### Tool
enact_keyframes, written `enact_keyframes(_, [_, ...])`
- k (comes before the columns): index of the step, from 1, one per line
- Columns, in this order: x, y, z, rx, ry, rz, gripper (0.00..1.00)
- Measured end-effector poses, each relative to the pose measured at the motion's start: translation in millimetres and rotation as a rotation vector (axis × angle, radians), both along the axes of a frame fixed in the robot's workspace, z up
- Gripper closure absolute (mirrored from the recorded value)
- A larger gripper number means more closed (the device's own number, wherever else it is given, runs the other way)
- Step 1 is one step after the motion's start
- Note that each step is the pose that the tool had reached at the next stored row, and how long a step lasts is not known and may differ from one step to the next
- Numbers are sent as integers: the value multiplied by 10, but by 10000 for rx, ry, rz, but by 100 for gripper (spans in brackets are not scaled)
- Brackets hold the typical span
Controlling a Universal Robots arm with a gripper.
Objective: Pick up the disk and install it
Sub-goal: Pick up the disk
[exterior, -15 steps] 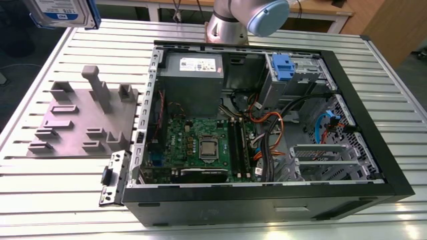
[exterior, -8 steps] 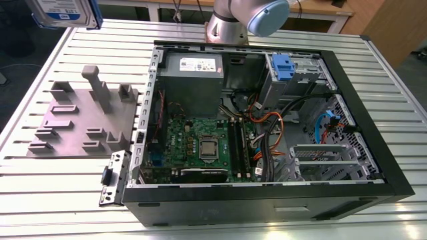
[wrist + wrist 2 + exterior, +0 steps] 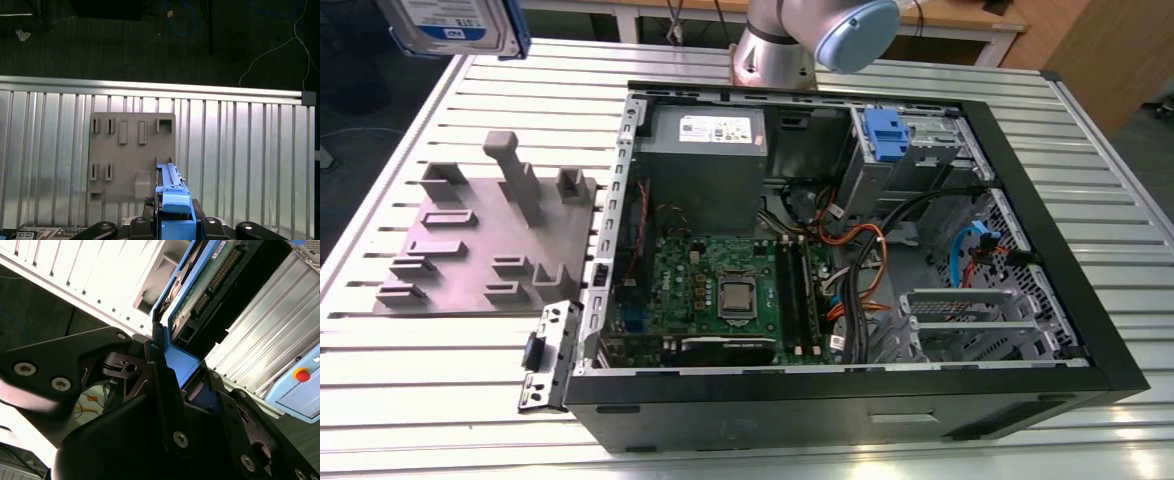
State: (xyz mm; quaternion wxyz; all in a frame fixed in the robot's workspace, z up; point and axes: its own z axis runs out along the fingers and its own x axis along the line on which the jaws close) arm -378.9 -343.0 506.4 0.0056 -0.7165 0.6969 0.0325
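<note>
The disk (image 3: 454, 25), a silver drive with a white-and-blue label in a blue carrier, hangs high above the table's far corner at the exterior view's left. My gripper (image 3: 182, 372) is shut on it: in the second wrist view black fingers (image 3: 160, 385) clamp the blue carrier's end, and the disk (image 3: 200, 285) shows its green circuit board and connector. In the first wrist view the disk (image 3: 172, 192) is seen edge-on, rising from the gripper (image 3: 172, 222) over the grey fixture plate (image 3: 132, 155).
An open computer case (image 3: 854, 400) lies on the slatted metal table (image 3: 427, 400), with a blue clip (image 3: 887, 135) at its drive bay and a grey power supply (image 3: 707, 130). The grey fixture plate (image 3: 480, 240) with upright posts lies beside it. The arm's base (image 3: 781, 50) stands behind the case.
</note>
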Motion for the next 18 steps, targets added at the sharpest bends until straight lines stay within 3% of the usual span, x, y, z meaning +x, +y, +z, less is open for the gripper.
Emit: enact_keyframes(18, [73, -42, 0, 0, 1, 0, 63])
